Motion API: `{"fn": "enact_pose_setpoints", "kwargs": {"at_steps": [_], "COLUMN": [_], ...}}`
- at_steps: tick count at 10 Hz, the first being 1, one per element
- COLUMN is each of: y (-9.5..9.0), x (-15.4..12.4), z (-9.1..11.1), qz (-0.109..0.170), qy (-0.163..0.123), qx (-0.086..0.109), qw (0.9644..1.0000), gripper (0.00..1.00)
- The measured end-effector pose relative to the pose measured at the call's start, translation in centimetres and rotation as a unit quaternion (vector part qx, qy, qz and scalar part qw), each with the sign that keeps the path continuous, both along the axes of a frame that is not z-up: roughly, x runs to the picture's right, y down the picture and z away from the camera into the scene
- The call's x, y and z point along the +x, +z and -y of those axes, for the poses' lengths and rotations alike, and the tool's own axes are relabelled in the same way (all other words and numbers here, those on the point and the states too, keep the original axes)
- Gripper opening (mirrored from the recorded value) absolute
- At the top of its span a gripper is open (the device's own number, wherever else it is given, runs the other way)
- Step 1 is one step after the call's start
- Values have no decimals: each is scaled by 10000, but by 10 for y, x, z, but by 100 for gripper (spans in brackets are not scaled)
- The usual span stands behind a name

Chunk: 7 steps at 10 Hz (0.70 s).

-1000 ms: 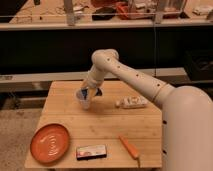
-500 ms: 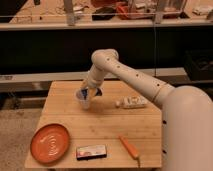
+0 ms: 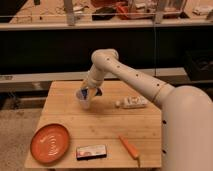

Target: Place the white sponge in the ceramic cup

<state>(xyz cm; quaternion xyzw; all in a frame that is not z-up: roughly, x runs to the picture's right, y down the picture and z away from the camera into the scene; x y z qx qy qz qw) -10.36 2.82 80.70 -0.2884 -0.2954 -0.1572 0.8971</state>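
The small whitish ceramic cup [image 3: 83, 99] stands upright on the wooden table [image 3: 105, 127], left of the middle and toward the back. My gripper [image 3: 88, 93] hangs right over the cup's rim, at the end of the white arm that reaches in from the right. The white sponge does not show as a separate thing; the gripper hides the cup's mouth.
An orange plate [image 3: 50, 143] lies at the front left. A flat dark packet [image 3: 91, 151] lies at the front edge and a carrot [image 3: 130, 148] to its right. A whitish wrapped item [image 3: 131, 103] lies right of the cup. A dark shelf stands behind the table.
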Motion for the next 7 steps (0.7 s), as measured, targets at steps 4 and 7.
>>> {"fn": "enact_pose_setpoints", "kwargs": {"at_steps": [4,7], "y": [0,0], "x": [0,0], "z": [0,0], "qz": [9,11], "qy": [-19,-28], "qx": [-2,-1], "qw": [10000,10000], "gripper": [26,32]}}
